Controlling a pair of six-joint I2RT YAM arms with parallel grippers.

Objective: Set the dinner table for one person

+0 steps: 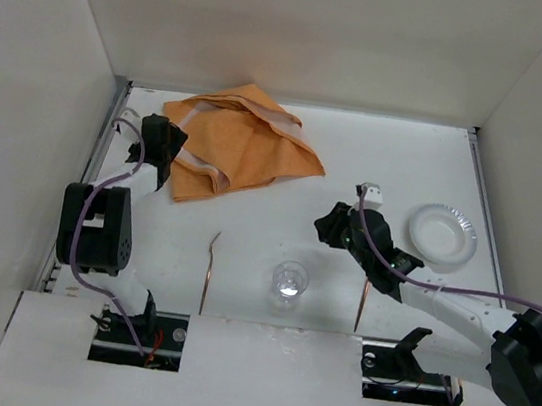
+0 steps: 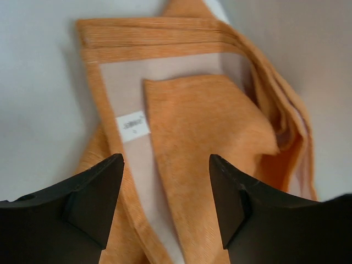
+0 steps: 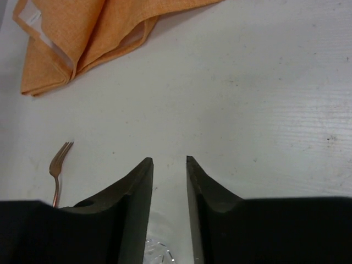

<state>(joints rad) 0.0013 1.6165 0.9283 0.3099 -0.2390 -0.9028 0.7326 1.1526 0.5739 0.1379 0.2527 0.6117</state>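
The dinner table (image 1: 357, 165) is a matte white surface. A crumpled orange cloth (image 1: 239, 143) lies at its back left. My left gripper (image 1: 161, 157) hovers over the cloth's left edge, open and empty. In the left wrist view the cloth (image 2: 203, 121) and its white label (image 2: 133, 126) lie between the wide-apart fingers of that gripper (image 2: 165, 165). My right gripper (image 1: 333, 227) is mid-table, and its fingers stand narrowly apart with nothing between them (image 3: 169, 160). A white plate (image 1: 442, 232), a clear glass (image 1: 289, 281) and a copper fork (image 1: 209, 270) lie on the table.
A second copper utensil (image 1: 364, 302) lies partly under the right arm. White walls and metal side rails (image 1: 108, 140) enclose the table. The right wrist view shows the fork (image 3: 55, 170), the cloth (image 3: 82, 38) and the glass rim (image 3: 159, 250) below the fingers.
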